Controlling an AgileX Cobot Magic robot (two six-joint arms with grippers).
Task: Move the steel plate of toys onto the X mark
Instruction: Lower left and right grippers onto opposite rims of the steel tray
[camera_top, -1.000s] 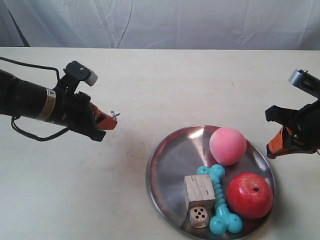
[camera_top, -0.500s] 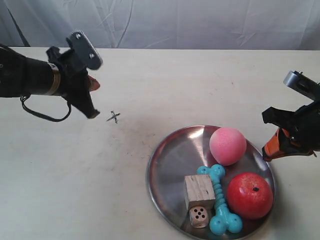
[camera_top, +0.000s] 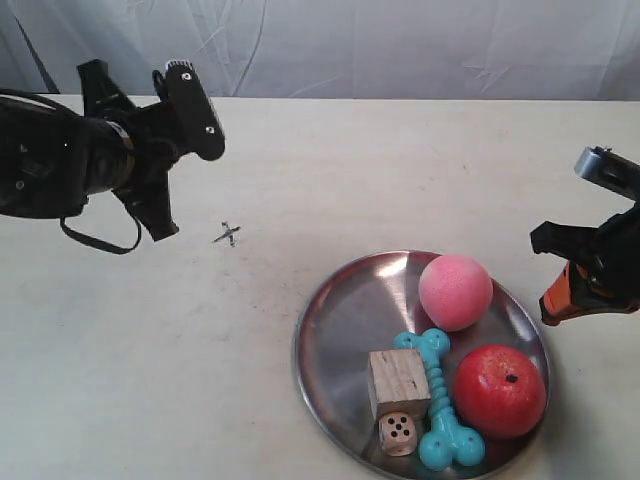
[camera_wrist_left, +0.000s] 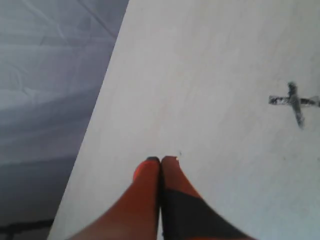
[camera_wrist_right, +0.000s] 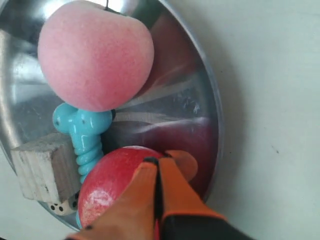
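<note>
The steel plate (camera_top: 345, 340) lies on the table with the toys in it: a pink ball (camera_top: 455, 291), a red apple-like ball (camera_top: 499, 390), a turquoise bone (camera_top: 438, 400), a wooden cube (camera_top: 398, 382) and a die (camera_top: 398, 432). The X mark (camera_top: 228, 234) is up and to the left of the plate, apart from it. My right gripper (camera_wrist_right: 159, 160) is shut on nothing, above the plate's rim (camera_wrist_right: 212, 100) beside the red ball (camera_wrist_right: 107, 192). My left gripper (camera_wrist_left: 161, 160) is shut and empty, raised over bare table a short way from the X mark (camera_wrist_left: 295, 101).
The pale table ends at a grey cloth backdrop (camera_top: 350, 45). The table edge (camera_wrist_left: 100, 120) runs close to my left gripper in its wrist view. The left arm's black body (camera_top: 60, 165) and its cable hang over the table's left part.
My left arm has lifted, turned and drawn back from the X mark, which now lies uncovered. My right gripper has stayed by the plate's rim, shifting only slightly.
</note>
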